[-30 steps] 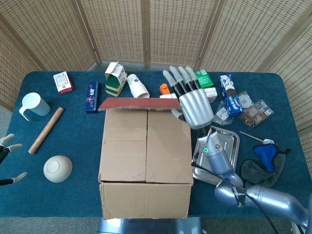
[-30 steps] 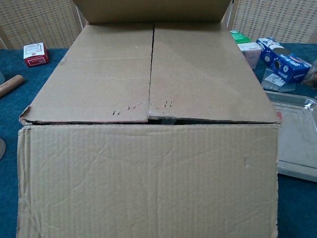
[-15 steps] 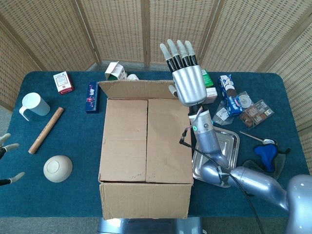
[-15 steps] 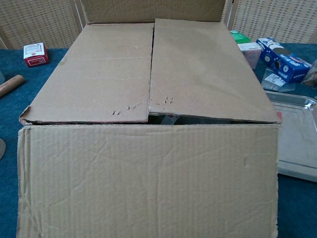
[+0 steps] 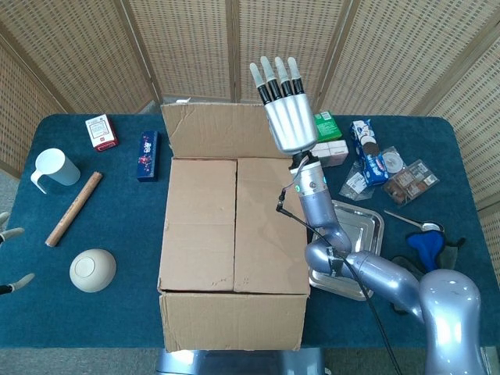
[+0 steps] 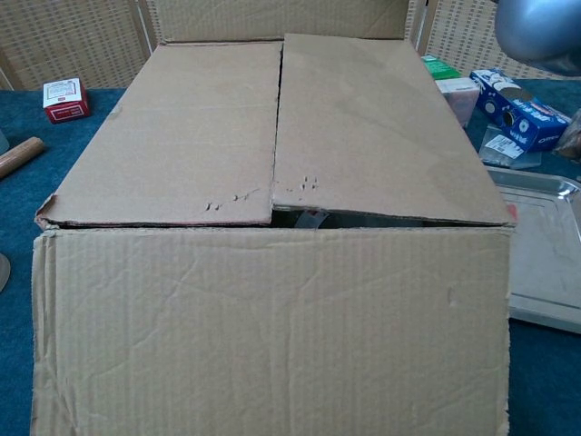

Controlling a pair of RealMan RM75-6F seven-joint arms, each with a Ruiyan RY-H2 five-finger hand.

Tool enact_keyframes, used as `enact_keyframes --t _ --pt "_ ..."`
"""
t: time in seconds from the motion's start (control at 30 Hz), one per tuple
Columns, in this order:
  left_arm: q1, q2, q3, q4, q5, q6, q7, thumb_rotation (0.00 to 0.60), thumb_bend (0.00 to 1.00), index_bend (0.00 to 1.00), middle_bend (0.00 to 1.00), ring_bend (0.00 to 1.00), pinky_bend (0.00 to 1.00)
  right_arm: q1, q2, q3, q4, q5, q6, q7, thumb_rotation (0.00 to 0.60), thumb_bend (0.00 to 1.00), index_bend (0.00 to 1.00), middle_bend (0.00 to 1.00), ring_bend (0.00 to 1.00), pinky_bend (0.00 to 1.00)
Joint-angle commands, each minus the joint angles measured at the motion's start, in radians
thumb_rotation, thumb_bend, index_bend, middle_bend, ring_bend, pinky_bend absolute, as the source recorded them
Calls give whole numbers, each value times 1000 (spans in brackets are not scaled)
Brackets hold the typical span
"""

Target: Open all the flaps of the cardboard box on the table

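Right robot hand [image 5: 286,117], flat and holding nothing, was seen against the raised rear flap [image 5: 215,130] at upper centre, with the cardboard box [image 5: 233,250] directly below it.

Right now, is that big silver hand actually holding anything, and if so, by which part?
No. The right hand is raised flat with fingers straight, against the box's upright back flap, gripping nothing. The left hand barely shows at the edge, apparently empty.

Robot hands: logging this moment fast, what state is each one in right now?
Left robot hand: only fingertips show at the frame edge; cannot be told.
Right robot hand: open, fingers extended, holding nothing, by the raised back flap.
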Motion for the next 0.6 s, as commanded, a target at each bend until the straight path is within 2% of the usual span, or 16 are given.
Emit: enact_keyframes --t 0.03,0.3,0.6 --pt "-1 -2 0 1 -1 -4 1 600 390 209 0 83 196 28 -32 -14 82 13 -19 -9 600 6 0 0 0 101" --pt "-2 -4 0 1 0 -14 6 600 391 207 0 87 196 56 -87 -27 205 26 5 -44 600 0 0 0 0 100" --pt "-4 -7 3 4 3 -22 1 600 391 207 0 91 196 49 -61 -14 180 28 57 -32 600 0 0 0 0 100"
